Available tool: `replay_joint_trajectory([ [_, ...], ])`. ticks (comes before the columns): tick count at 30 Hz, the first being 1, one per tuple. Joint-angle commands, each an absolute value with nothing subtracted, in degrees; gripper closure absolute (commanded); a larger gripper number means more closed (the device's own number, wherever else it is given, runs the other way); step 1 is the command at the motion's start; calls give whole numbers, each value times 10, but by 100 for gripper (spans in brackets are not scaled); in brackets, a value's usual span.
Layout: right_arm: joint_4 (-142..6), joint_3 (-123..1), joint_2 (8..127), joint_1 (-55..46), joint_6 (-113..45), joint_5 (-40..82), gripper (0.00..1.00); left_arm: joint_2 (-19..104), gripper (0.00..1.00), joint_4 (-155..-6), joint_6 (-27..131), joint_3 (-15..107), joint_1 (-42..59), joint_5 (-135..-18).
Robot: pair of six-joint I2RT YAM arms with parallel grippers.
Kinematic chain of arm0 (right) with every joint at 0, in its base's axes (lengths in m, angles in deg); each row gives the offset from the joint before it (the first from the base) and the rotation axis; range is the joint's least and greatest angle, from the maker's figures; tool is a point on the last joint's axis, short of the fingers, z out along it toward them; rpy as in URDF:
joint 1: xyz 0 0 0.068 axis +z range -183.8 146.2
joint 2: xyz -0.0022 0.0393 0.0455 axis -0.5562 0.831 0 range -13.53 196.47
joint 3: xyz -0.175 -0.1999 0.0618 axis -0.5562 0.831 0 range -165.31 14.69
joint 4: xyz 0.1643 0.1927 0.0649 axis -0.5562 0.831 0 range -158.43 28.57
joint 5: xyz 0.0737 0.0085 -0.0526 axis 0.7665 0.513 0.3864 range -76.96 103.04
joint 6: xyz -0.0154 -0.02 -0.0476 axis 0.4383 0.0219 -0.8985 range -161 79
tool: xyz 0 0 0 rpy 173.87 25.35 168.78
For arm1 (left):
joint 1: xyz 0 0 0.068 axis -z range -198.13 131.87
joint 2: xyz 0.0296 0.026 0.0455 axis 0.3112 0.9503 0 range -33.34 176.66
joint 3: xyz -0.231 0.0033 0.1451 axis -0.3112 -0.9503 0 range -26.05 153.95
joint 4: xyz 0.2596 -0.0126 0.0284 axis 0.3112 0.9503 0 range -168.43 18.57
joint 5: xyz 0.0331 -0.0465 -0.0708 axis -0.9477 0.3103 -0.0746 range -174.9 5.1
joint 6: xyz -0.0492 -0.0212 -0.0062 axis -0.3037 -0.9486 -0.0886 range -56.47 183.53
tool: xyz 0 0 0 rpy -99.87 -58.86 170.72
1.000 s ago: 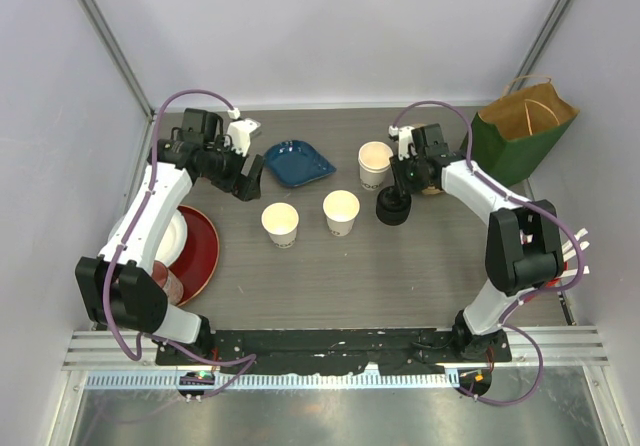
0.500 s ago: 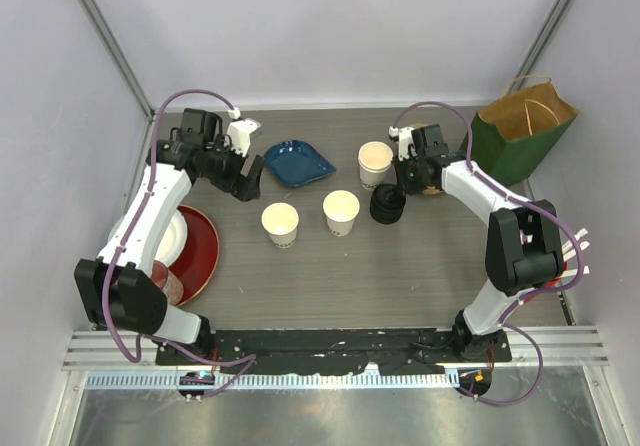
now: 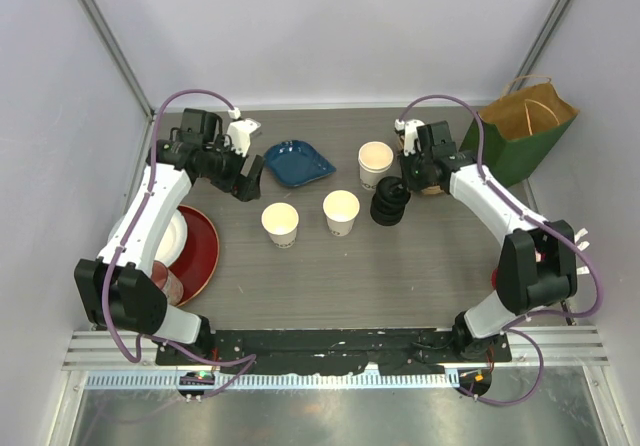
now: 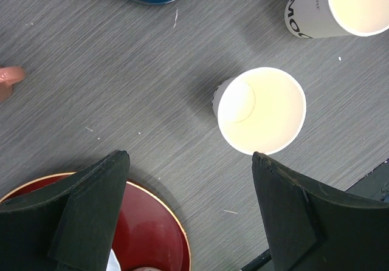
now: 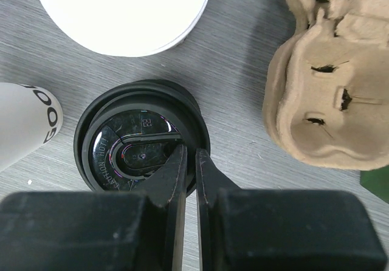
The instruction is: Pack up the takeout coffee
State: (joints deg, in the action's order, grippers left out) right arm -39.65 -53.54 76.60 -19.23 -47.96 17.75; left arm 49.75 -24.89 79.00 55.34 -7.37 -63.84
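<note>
Pinching the rim of the topmost lid, the right gripper (image 5: 189, 168) is closed down to a narrow slit on the stack of black lids (image 5: 134, 143), one finger inside the raised edge and one outside. The stack stands on the table (image 3: 420, 276) just beside the far cup (image 3: 375, 163) and near the pulp carrier (image 5: 328, 82). The left gripper (image 4: 189, 157) hangs with its jaws spread wide and holds nothing, above the near-left cup (image 4: 261, 110).

All three paper cups stand upright, lidless and well apart. The middle cup (image 3: 341, 212) is between the other two. Whether they hold any liquid cannot be told.

Handling, as a judgement: the lids are light, thin and springy, and nested lids may lift together, so an edge grip on the top rim suits best. The cups are thin-walled and tapered and would crush or tip under a hard squeeze. A gentle hold across the upper wall, below the rolled lip, looks safest. An open cup must stay level.

The green paper bag (image 3: 520, 131) stands open at the far right corner.
</note>
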Motion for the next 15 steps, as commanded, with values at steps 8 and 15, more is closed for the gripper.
replay_joint_trajectory([
  [8,-363,-586,665,-97,-476,74,99,495,14,-253,765,584,-77,-603],
  [15,-388,-623,697,24,-474,50,99,496,14,-264,732,590,-76,-594],
])
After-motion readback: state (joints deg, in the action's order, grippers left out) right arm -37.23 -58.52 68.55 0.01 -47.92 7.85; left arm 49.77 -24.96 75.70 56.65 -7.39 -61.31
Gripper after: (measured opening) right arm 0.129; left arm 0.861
